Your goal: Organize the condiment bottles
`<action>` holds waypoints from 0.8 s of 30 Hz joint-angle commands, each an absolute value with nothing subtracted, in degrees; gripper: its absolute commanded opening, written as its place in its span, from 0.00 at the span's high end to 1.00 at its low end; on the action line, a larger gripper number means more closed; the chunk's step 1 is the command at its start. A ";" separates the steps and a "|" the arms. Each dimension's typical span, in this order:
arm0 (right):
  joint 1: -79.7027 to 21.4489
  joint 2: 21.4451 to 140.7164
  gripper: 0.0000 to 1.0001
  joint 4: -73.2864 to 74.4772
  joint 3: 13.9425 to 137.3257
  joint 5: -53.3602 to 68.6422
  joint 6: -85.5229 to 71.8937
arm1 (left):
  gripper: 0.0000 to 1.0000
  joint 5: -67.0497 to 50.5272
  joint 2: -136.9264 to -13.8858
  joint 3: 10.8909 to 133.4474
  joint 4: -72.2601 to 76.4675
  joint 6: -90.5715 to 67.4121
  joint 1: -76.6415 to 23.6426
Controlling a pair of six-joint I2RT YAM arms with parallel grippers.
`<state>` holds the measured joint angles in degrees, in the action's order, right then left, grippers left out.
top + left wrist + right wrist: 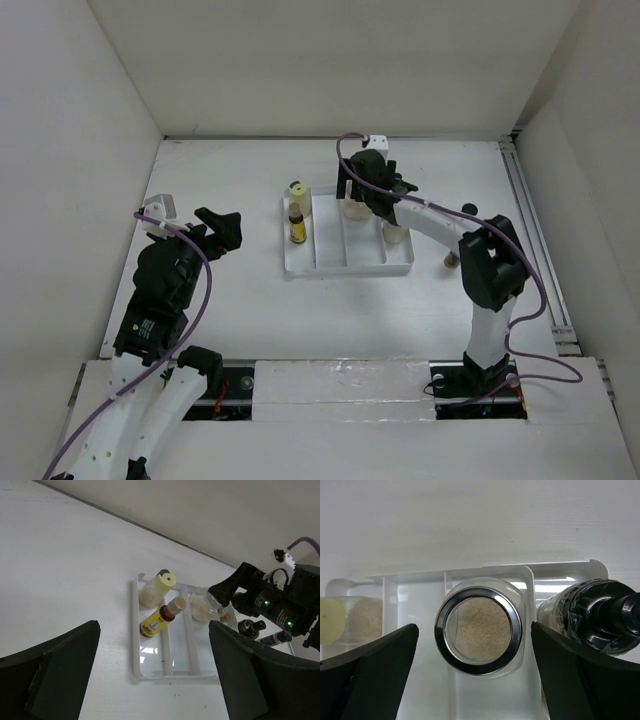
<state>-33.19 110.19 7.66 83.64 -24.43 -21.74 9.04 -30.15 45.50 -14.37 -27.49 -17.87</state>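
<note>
A white divided tray (345,270) lies mid-table. Its left compartment holds a yellow-capped bottle (297,190) and a slim dark bottle with a yellow label (296,226). My right gripper (368,190) hovers open over the far end of the middle compartment, its fingers on either side of the clear silver-lidded jar (478,626) without touching it. A black-capped shaker (600,617) stands in the right compartment. My left gripper (222,232) is open and empty, left of the tray. Two small dark bottles (250,626) (275,638) stand on the table beyond the tray's right side.
White walls enclose the table on the left, back and right. A rail (535,240) runs along the right edge. The right arm (440,225) stretches across the tray's right side.
</note>
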 commanded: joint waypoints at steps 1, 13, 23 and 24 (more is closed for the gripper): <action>-33.66 101.11 0.00 3.96 85.79 -23.12 -19.60 | 0.14 8.53 -30.32 45.35 -11.69 -26.81 -17.58; -10.85 74.54 0.18 7.65 59.87 -38.15 -31.72 | 0.14 8.00 -29.79 45.35 -11.69 -26.81 -17.58; 0.44 83.66 0.11 5.01 58.27 -21.72 -26.55 | 0.14 7.47 -29.79 45.35 -11.69 -26.81 -17.58; 0.44 84.28 0.11 5.01 58.88 -21.71 -26.54 | 0.14 7.47 -29.79 45.35 -11.69 -26.81 -17.58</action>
